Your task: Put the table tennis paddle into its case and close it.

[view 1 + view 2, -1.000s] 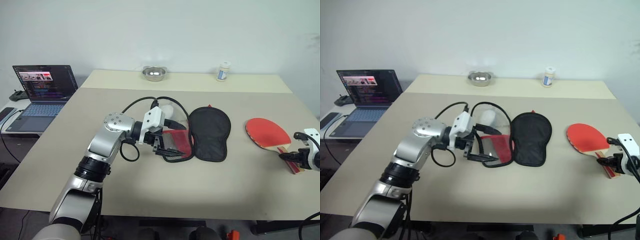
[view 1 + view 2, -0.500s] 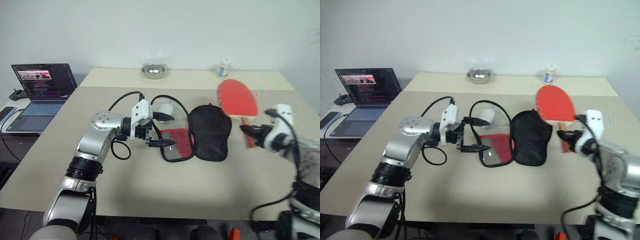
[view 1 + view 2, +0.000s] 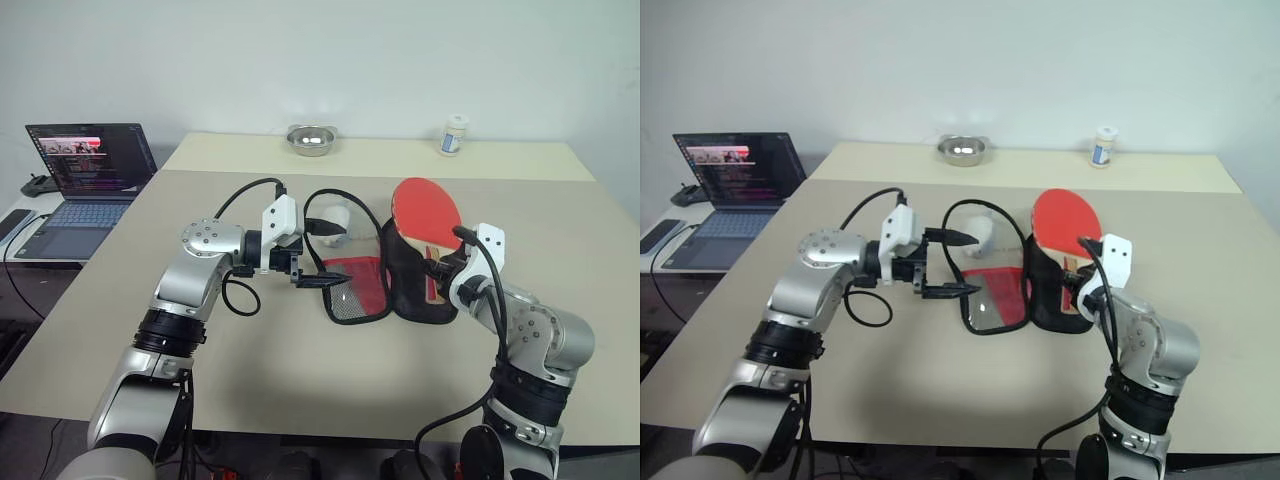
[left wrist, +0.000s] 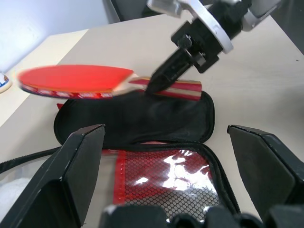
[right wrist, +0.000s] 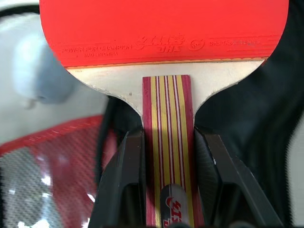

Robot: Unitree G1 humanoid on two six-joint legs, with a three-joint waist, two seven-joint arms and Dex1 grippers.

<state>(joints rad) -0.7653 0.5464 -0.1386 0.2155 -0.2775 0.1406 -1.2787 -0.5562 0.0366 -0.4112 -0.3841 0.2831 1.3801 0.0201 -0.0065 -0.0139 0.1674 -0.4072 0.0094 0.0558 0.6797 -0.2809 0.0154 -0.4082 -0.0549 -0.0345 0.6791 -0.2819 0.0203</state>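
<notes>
the right gripper (image 5: 168,190) clamped its two black fingers (image 5: 127,180) on the striped wooden handle of the table tennis paddle (image 3: 426,212), holding the red face up off the table (image 3: 300,380) and over the black half of the case (image 3: 412,290); the case lay unzipped and spread flat near the middle of the table, its red mesh half (image 3: 358,290) toward the robot's left. the left gripper (image 3: 322,264) hung with its fingers spread wide and nothing between them, just beside the mesh half's left edge, pointing toward the paddle; a laptop (image 3: 85,175) stood off the table's left side, and a metal bowl (image 3: 309,140) and a small white jar (image 3: 453,135) sat at the far edge.
</notes>
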